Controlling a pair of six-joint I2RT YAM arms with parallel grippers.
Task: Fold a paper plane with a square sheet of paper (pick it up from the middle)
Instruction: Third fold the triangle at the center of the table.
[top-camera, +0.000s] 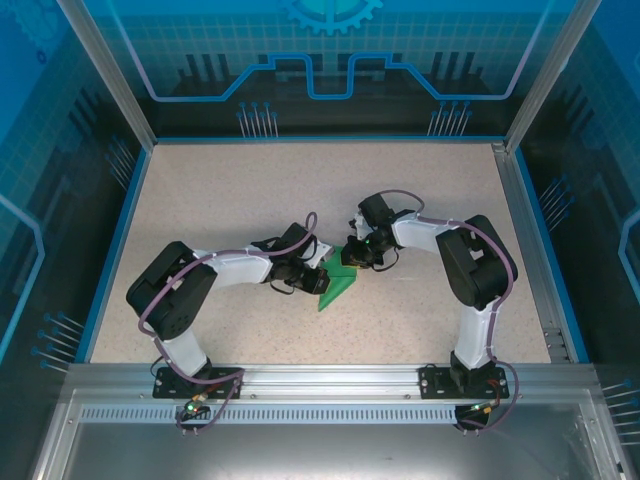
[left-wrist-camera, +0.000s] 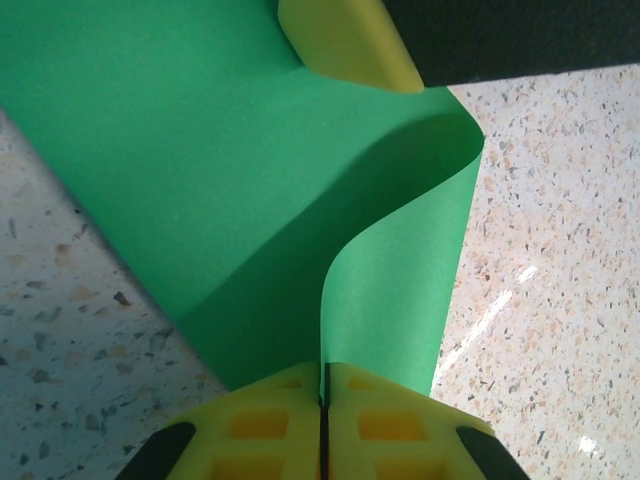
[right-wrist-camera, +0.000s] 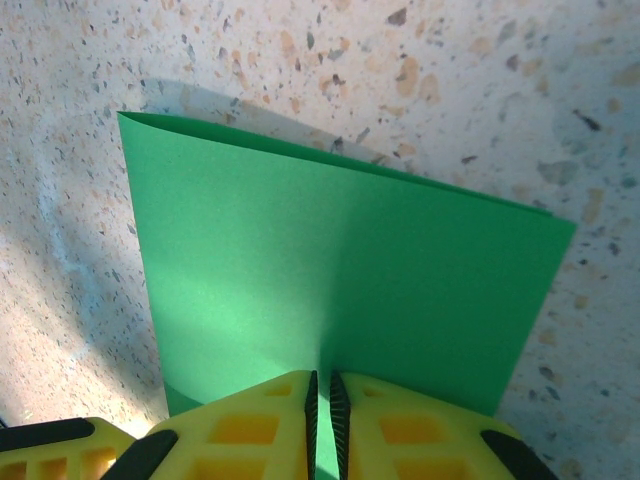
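Note:
The square sheet of paper (top-camera: 335, 287), bright green, is held just above the speckled table between both grippers. It is doubled over, with two layers showing along its far edge (right-wrist-camera: 340, 270), and comes to a point at one end. My left gripper (top-camera: 317, 277) is shut on one edge of a paper layer that curls up in an S-bend (left-wrist-camera: 400, 270); its jaws (left-wrist-camera: 323, 378) are pressed together on it. My right gripper (top-camera: 357, 257) is slightly open on the opposite side, the sheet between its toothed pads (right-wrist-camera: 320, 385).
The beige speckled table (top-camera: 300, 190) spreads wide behind and to both sides of the arms. Blue transparent walls enclose it, with upright metal posts (top-camera: 110, 70) at the back corners. A metal rail (top-camera: 320, 380) runs along the near edge, carrying both arm bases.

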